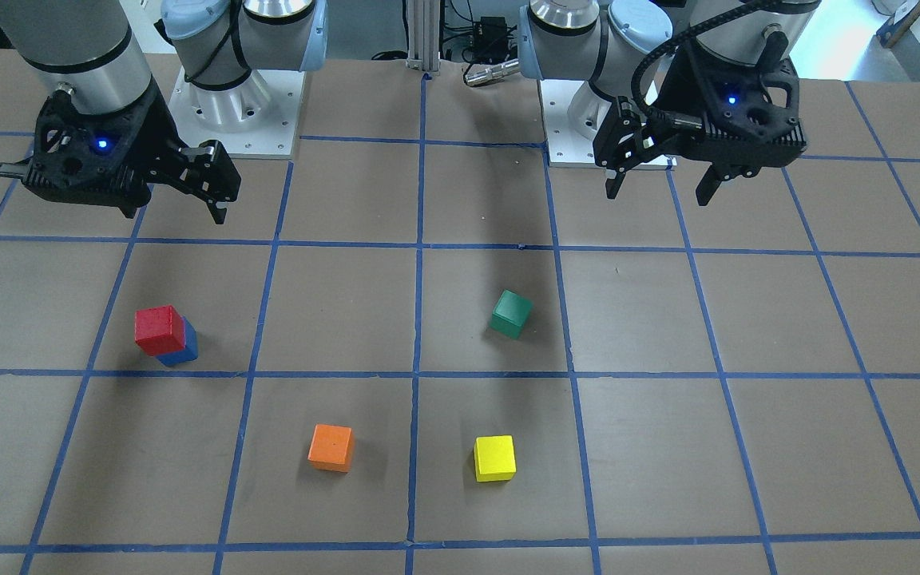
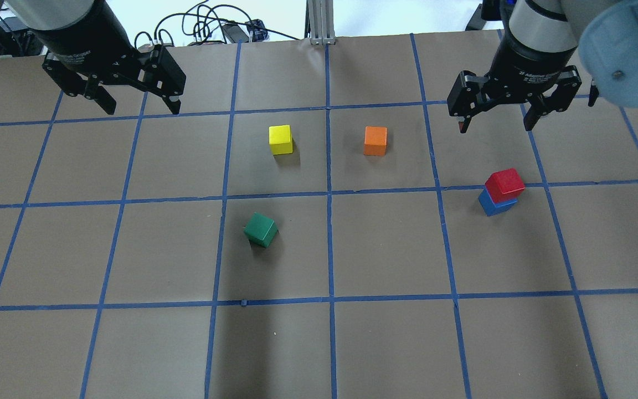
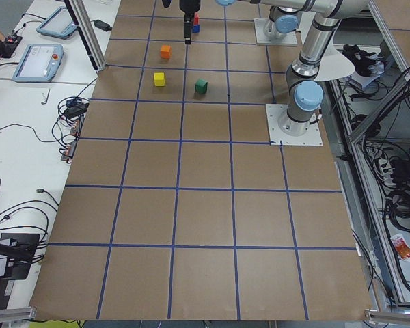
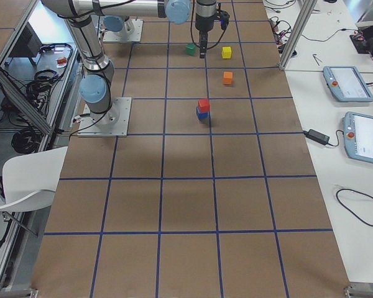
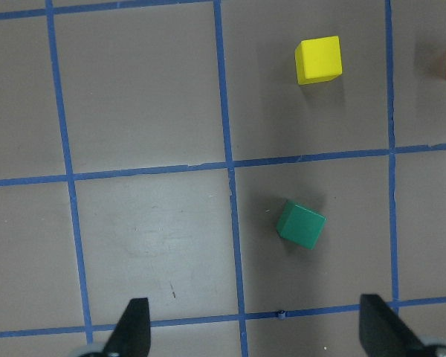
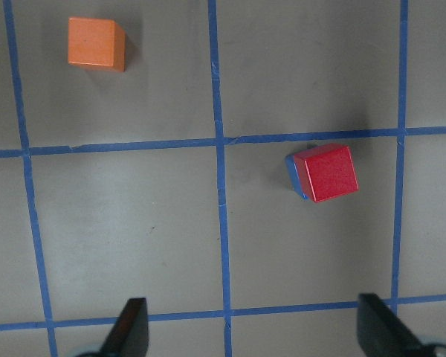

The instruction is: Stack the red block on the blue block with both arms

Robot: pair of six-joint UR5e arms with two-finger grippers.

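You're looking at what I judge to be the end of the task: the red block (image 2: 504,184) sits on top of the blue block (image 2: 495,205), on the robot's right side of the table (image 2: 385,343), in a grid square just in front of the right gripper (image 2: 495,124). That claw hangs above the table and apart from the stack, its fingers spread wide with nothing between them. The left gripper (image 2: 142,108) is far off on the other side, raised too, fingers spread and empty.

From the right wrist camera you see a thin strip of blue along one side of the red top. I can't tell whether that is a slight offset or just the viewing angle. The stack looks squarely seated either way.

The next move, as I read it, calls for no grasp at all. Keep both claws clear of the stack, and any retreat should go up and away so a finger doesn't clip the red cube.

By count you have:
- one red block
- one blue block
- one green cube (image 2: 260,229)
- one yellow cube (image 2: 280,139)
- one orange cube (image 2: 375,140)

That makes five cubes in all, the last three lying singly and well apart from the stack, plus two grippers
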